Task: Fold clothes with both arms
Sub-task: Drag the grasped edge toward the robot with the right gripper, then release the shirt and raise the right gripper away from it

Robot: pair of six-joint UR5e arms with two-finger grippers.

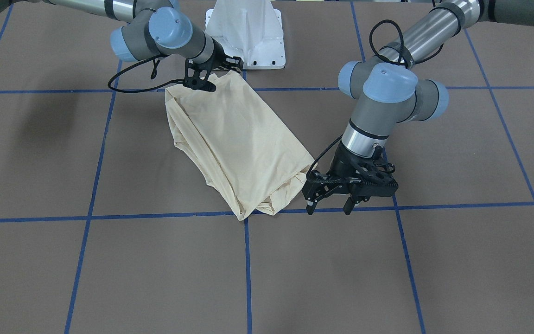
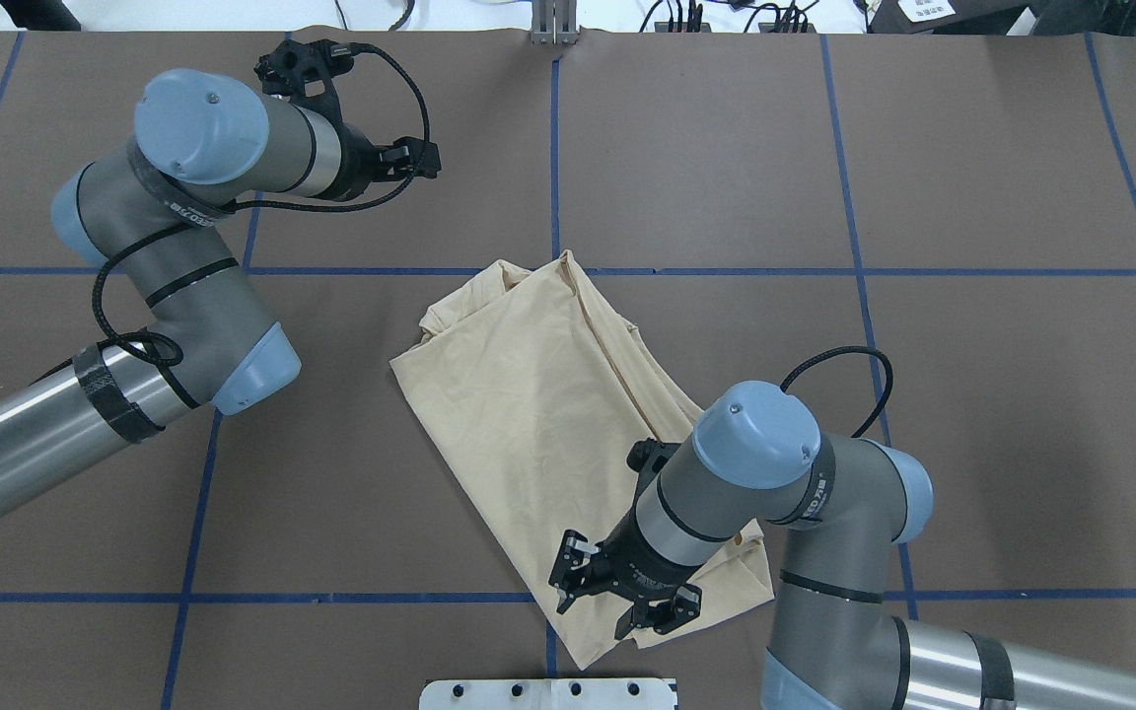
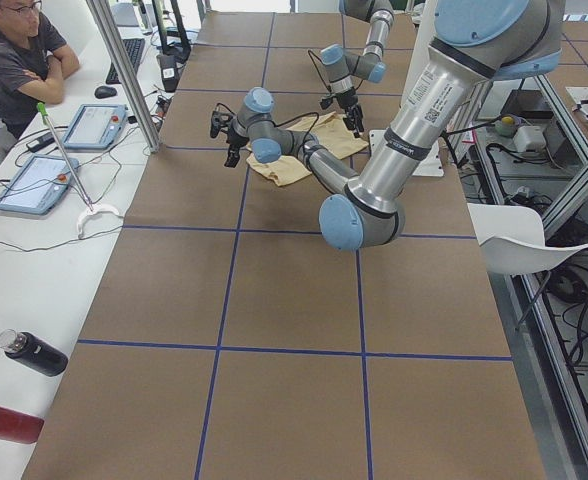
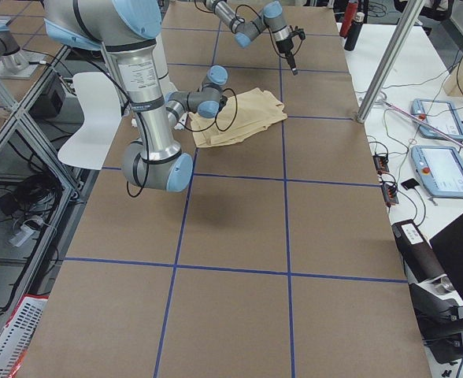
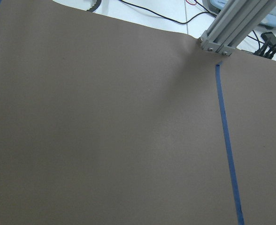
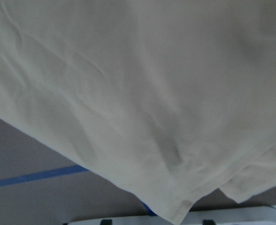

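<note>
A pale cream-yellow T-shirt point(image 1: 234, 139) lies folded into a long, rumpled bundle on the brown bench point(image 1: 387, 269), set diagonally across the grid of blue tape lines point(image 1: 155, 215), with only plain fabric showing. One narrow end points toward the white pedestal base point(image 1: 248, 32) at the robot's side of the bench. The other end reaches the tape line farther out, where loose folds bunch together. The right arm point(image 2: 755, 444) bends low over the near end of the garment, and the right gripper point(image 2: 596, 616) sits just above the cloth with its fingers spread and nothing visibly pinched between them. The right wrist view is filled with creased fabric, a strip of tape and the pedestal's edge beneath it. The left arm point(image 1: 390, 88) is held higher, off to the side of the bundle's far end. The left gripper point(image 1: 328, 211) points down with its fingers apart and empty. Its wrist view takes in mostly bare bench, with two tape lines, the foot of an aluminium post point(image 5: 232, 28) at the bench's edge and part of the white desk with cables beyond. In the side view from the robot's left, an operator point(image 3: 14, 60) sits with arms crossed at a white desk beside the bench.
</note>
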